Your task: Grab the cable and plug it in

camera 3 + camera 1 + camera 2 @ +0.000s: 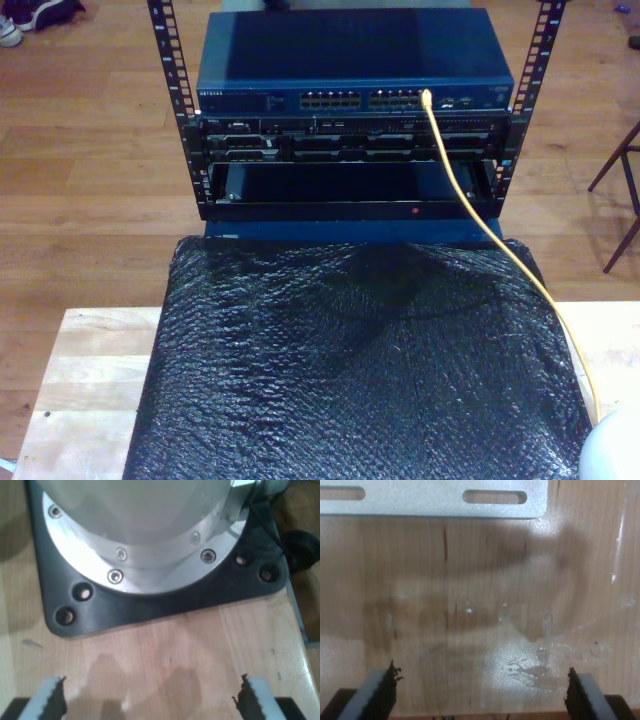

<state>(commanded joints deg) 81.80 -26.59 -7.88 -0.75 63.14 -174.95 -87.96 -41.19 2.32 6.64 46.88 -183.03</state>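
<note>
Cable: the long thin yellow-orange network cable has its end seated in a port near the right end of the port row, as the exterior view shows it, on the blue network switch at the top of the rack. From there it drops across the front of the rack, crosses the far right corner of the black mat, and runs down the mat's right edge toward the exterior view's lower right corner.
Rack: black metal frame with perforated upright rails, holding the switch above dark panels and an open bay.
Mat: black crinkled plastic sheet covering most of the light wooden table.
My first gripper: jaws spread wide with nothing between them, over bare pale wood, facing a round silver arm base bolted to a dark square plate.
My second gripper: jaws likewise spread apart and empty, over glossy pale wood, facing a flat silver bracket with slotted holes.
</note>
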